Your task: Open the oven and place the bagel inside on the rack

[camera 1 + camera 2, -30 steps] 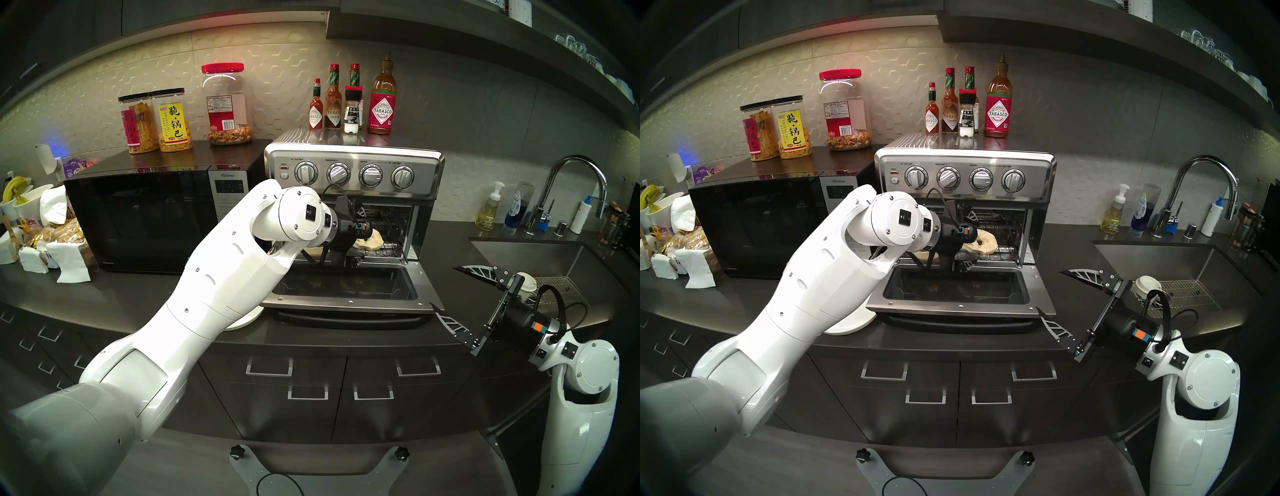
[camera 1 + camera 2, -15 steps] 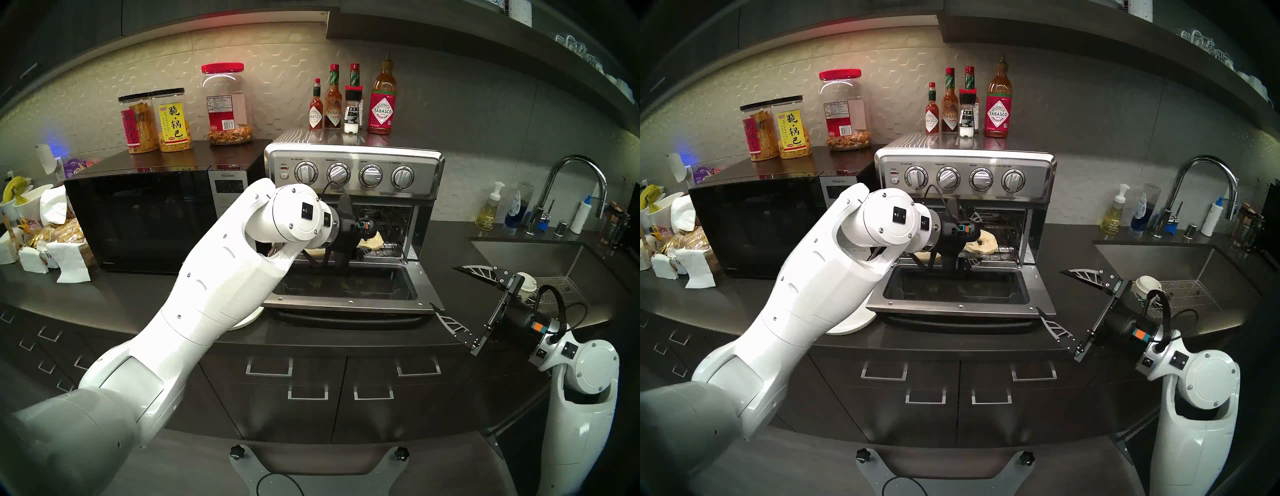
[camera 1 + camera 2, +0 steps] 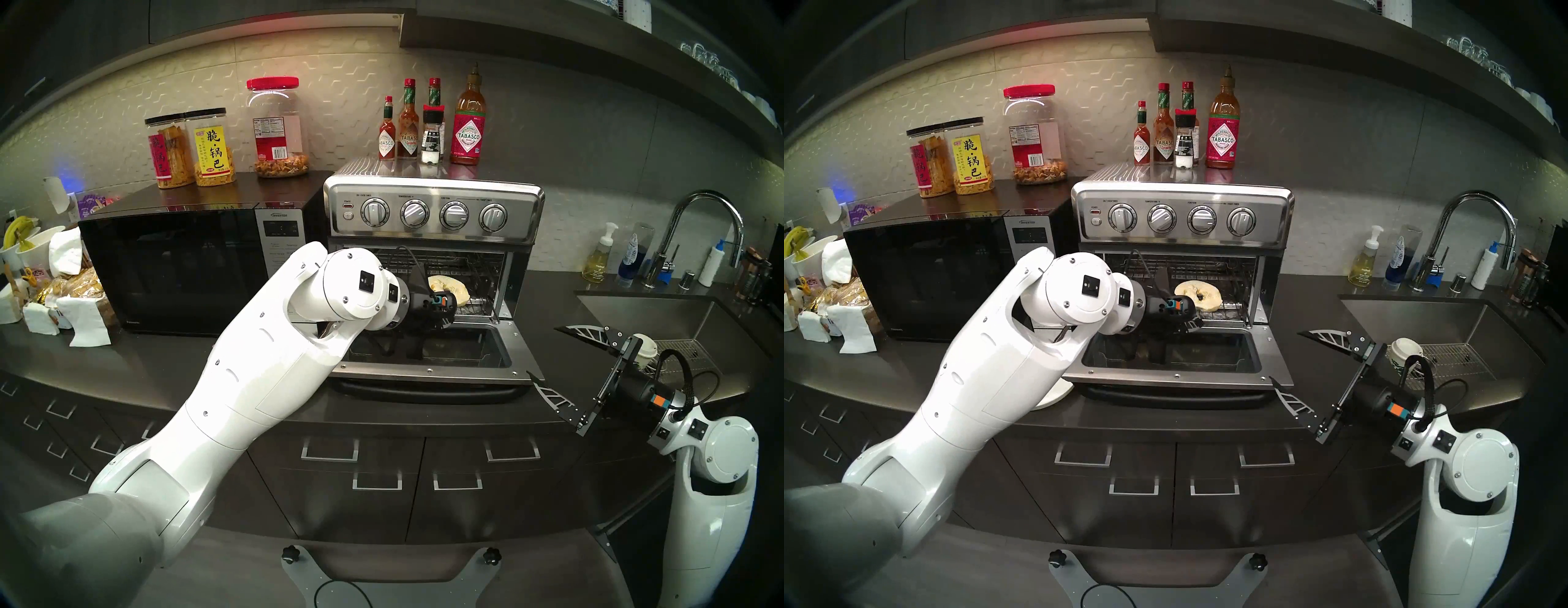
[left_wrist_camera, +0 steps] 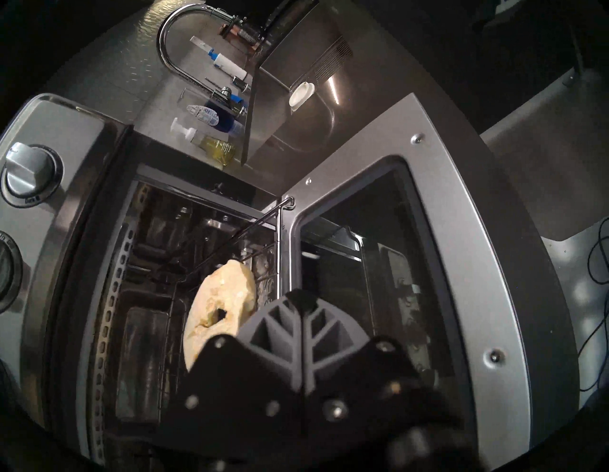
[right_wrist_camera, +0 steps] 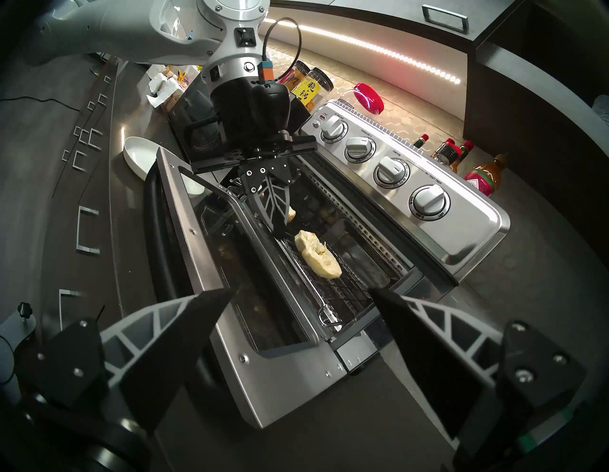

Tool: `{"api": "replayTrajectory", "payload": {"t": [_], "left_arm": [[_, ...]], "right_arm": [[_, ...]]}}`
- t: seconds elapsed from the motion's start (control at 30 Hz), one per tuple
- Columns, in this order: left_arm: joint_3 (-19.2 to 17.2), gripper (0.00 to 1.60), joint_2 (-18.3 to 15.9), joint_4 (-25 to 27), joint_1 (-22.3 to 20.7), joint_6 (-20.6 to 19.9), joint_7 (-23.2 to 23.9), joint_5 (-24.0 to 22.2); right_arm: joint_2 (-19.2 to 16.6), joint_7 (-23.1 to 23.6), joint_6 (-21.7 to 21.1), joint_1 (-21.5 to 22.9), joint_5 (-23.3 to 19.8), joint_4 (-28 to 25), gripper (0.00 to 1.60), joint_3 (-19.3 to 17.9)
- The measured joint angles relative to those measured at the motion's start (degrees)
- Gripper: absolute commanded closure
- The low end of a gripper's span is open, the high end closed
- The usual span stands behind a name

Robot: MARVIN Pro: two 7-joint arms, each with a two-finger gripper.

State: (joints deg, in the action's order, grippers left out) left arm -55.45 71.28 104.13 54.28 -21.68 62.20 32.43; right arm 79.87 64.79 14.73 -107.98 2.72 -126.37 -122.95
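- My left fingers (image 4: 301,296) are pressed together w/ nothing between them, tips hanging over the hinge edge of the dropped door, just outside the cavity mouth.
- Boxy stainless steel toaster oven (image 3: 432,212) w/ four round knobs stands open; its glass-windowed door (image 3: 424,352) lies flat toward me.
- Pale cream bagel half (image 3: 1197,294), round w/ a centre hole, lies cut face up on the thin silver wire rack (image 5: 333,290), toward the cavity's right side, just beyond my left fingertips and not touching them.
- A 2nd pale piece (image 5: 291,213) shows behind my left fingers in the right wrist view; mostly hidden, can't say how it sits.
- My right fingers (image 5: 298,316) are spread wide apart, empty, off the door's right front corner above the dark table (image 3: 424,418).
- White oval plate (image 5: 140,155) sits on the table left of the door, partly under my left arm.
- Black microwave (image 3: 178,267) is left of the oven.
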Motion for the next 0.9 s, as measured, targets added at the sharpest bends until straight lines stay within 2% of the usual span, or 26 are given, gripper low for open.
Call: {"api": "replayTrajectory", "payload": {"t": [0.43, 0.9], "left_arm": [[-0.91, 1.60, 0.53, -5.69, -1.06, 1.80, -0.63, -0.93], [-1.42, 1.60, 2.71, -14.61, -4.71, 4.07, -2.05, -0.99]], "right_arm": [[0.00, 0.00, 0.00, 0.00, 0.00, 0.00, 0.00, 0.00], [0.00, 0.00, 0.00, 0.00, 0.02, 0.00, 0.00, 0.00]]}}
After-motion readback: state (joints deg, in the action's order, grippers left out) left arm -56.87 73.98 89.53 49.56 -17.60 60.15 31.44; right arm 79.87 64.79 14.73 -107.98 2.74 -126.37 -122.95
